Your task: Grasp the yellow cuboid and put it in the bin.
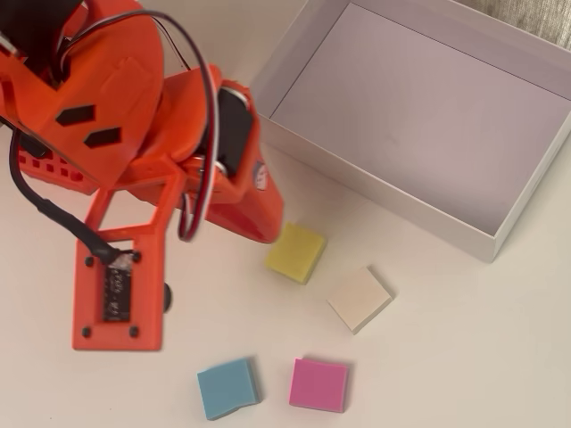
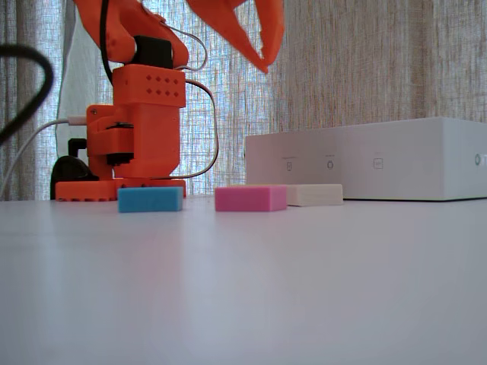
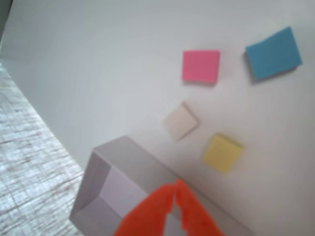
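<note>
White desk (image 1: 464, 357), yellow cuboid (image 1: 295, 252) lain flat just left of beige block (image 1: 359, 299), bin (image 1: 500, 234) seen beyond, pincer (image 3: 174, 186) raised, closed, nothing held.

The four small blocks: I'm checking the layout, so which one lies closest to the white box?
The cream-beige block and the yellow cuboid, lying about equally close to the bin in the overhead view.

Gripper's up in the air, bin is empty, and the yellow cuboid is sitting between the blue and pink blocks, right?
Not quite. In the overhead view the yellow cuboid lies beside the cream block, nearer the bin; the blue block and pink block sit further off. The rest holds: gripper raised, bin empty.
</note>
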Motion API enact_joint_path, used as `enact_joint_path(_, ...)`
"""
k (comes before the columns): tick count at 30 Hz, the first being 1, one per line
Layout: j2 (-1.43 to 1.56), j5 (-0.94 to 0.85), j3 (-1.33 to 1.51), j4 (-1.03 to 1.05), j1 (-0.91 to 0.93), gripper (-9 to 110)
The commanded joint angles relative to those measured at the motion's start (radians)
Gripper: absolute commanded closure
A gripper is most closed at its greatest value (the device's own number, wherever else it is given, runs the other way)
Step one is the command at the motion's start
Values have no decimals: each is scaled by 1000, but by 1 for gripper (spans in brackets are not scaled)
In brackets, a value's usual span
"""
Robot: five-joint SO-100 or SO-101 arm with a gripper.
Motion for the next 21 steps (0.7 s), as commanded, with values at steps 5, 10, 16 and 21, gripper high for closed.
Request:
enact_joint_path(5, -247, -58, -436, -12, -106, 94)
enact_joint_path(10, -264, -55, -428, -21, -137, 86)
enact_joint_path(16, -273, -51, -227, 32, -71, 79)
enact_joint_path(21, -299, -74, -114, 35, -40, 75)
